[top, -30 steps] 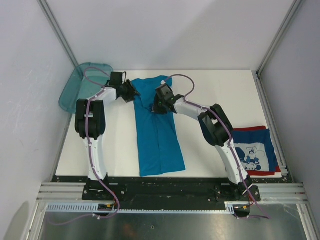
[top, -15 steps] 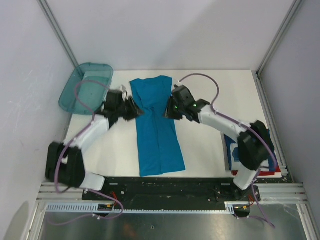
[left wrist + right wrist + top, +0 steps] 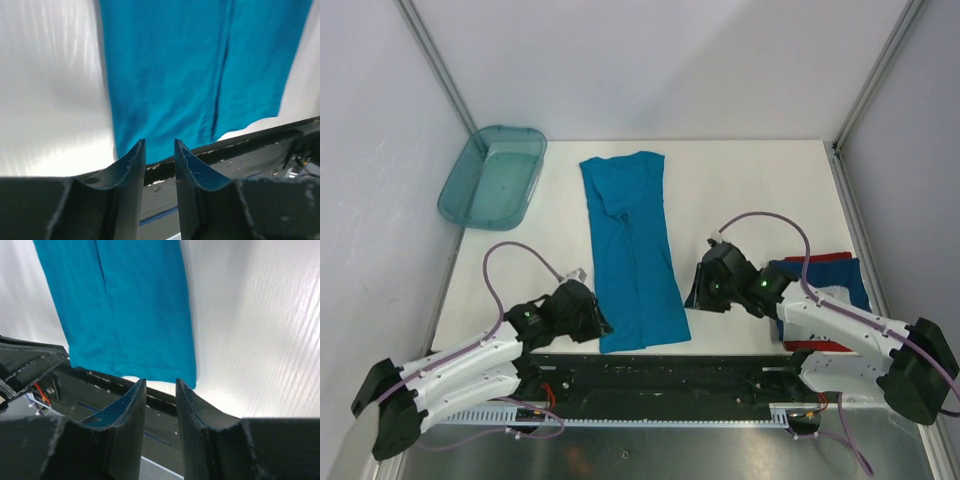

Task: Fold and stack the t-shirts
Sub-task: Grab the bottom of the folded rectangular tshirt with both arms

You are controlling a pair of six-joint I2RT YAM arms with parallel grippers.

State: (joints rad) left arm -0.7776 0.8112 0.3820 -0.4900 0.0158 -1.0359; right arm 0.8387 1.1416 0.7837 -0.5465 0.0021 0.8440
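Both arms have drawn back from the collar end of the teal t-shirt (image 3: 632, 250) to its hem. The left claw (image 3: 592, 318) sits just left of one hem corner and the right claw (image 3: 701, 290) near the other. Each claw is narrowly parted and empty. Lower each claw onto its corner, pinch all layers, then lift evenly. The printed t-shirt (image 3: 825, 300) lies folded outboard of the right claw.

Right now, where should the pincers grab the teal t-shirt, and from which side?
I'd take the teal t-shirt by its two near hem corners: left pincer from the left, right pincer from the right. It lies flat as a narrow lengthwise strip, hem at the near end, and both pincers hover open just outside those corners.
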